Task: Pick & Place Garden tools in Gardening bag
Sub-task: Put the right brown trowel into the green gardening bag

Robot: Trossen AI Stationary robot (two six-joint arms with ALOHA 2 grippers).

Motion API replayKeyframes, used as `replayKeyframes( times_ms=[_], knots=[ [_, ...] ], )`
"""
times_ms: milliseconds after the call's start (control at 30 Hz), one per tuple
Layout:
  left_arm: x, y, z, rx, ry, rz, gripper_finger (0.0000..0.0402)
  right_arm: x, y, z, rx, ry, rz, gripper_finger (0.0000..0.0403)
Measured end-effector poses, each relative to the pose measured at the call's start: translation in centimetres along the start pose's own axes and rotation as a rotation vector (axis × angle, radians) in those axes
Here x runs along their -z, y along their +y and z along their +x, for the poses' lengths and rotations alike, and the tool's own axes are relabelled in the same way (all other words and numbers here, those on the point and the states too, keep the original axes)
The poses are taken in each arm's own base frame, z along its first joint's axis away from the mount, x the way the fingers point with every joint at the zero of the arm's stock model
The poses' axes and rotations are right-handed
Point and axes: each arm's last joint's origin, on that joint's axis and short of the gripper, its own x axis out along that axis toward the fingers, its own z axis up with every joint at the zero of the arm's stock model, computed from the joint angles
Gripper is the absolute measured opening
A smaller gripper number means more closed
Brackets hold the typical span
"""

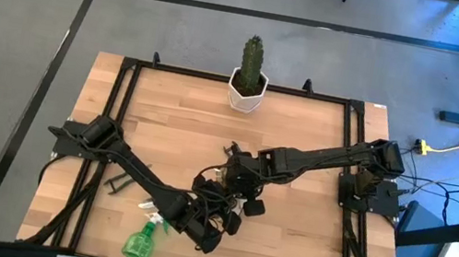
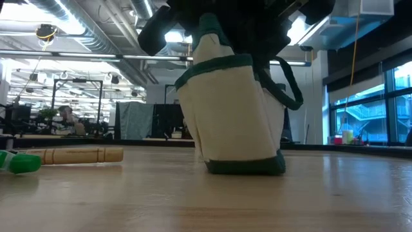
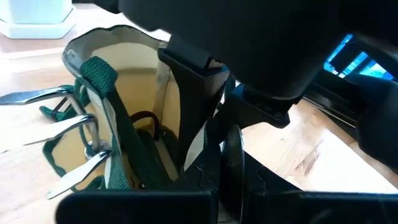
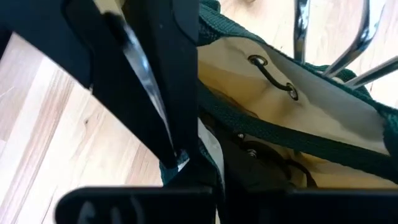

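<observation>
Both arms meet at the middle of the table, over the bag (image 2: 238,109), which stands upright with its mouth open. The left gripper (image 1: 214,212) comes to it from the front edge, the right gripper (image 1: 236,190) from the far right side. The fingers of both are fully closed. In the wrist views they sit at the rim of the bag, but we cannot tell whether they pinch the fabric or only touch it. A thin metal tool is seen between the left gripper's fingers. Silver fork tines (image 3: 62,130) stand up from the outer side of the bag.

The tools not yet in the bag lie on the left arm's side. The bottle (image 1: 138,242) lies flat near the front edge, just beside the left gripper's wrist and to the left of the bag. Its long axis runs obliquely, with the nozzle toward the bag and the base toward the front edge. A wooden-handled tool (image 2: 80,155) lies close to it.

We judge that the left arm is clearly the nearer one for the bottle. It would have to open, turn away from the bag, and close across the bottle's axis, not along it.
</observation>
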Motion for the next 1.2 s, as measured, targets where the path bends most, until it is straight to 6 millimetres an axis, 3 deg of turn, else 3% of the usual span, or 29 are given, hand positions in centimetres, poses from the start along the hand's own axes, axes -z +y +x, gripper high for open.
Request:
replayKeyframes(
  times_ms=[167,267,633,767,1200],
  knots=[
    [0.1,0.0,-0.1,-0.002,-0.016,-0.004,0.0007,0.0,0.0,0.0,0.001,-0.004,-0.004,0.0],
    [0.1,-0.1,-0.3,0.009,-0.006,-0.007,0.0029,-0.2,-0.1,-0.1,0.012,-0.019,-0.011,0.0],
    [0.1,-0.5,-0.3,0.041,0.008,-0.045,0.0184,-0.3,-0.1,-0.4,0.018,-0.029,-0.01,0.0],
    [0.1,-0.5,-0.3,0.035,-0.014,-0.065,0.0222,-0.3,-0.1,-0.3,0.017,-0.028,-0.01,0.0],
    [-1.0,-0.9,-0.4,0.034,-0.042,-0.1,0.026,-0.1,0.0,-0.3,-0.004,-0.007,-0.019,0.0002]
  ],
)
